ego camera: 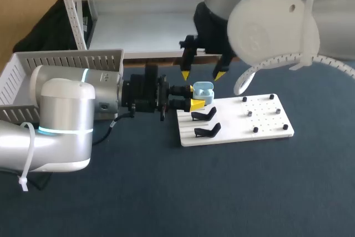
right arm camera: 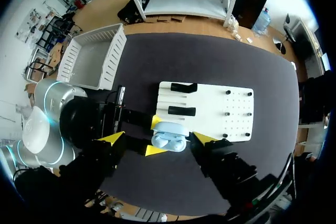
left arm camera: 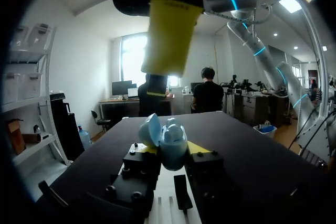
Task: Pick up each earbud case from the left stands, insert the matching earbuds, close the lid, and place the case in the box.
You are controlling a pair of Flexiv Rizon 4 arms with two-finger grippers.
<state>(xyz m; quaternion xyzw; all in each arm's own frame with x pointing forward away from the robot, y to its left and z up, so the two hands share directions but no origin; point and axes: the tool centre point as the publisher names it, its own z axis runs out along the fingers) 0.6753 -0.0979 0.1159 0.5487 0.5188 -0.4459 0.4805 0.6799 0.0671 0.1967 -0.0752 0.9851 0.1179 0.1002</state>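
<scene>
A light blue earbud case (ego camera: 203,92) with its lid up is held sideways over the white stand board (ego camera: 260,121), and my left gripper (ego camera: 195,96) is shut on it. In the left wrist view the case (left arm camera: 169,141) sits between the yellow tips, its lid (left arm camera: 149,129) tipped to one side and earbuds showing inside. My right gripper (ego camera: 203,74) hangs open just above the case, touching nothing. From the right wrist, the case (right arm camera: 169,137) lies below the right gripper (right arm camera: 160,139), whose fingers are spread wide.
Two empty black stands (ego camera: 204,115) (ego camera: 208,130) sit on the board's left half, small black pegs (ego camera: 255,129) on its right half. A white slatted box (ego camera: 66,62) stands at the back left, behind my left arm.
</scene>
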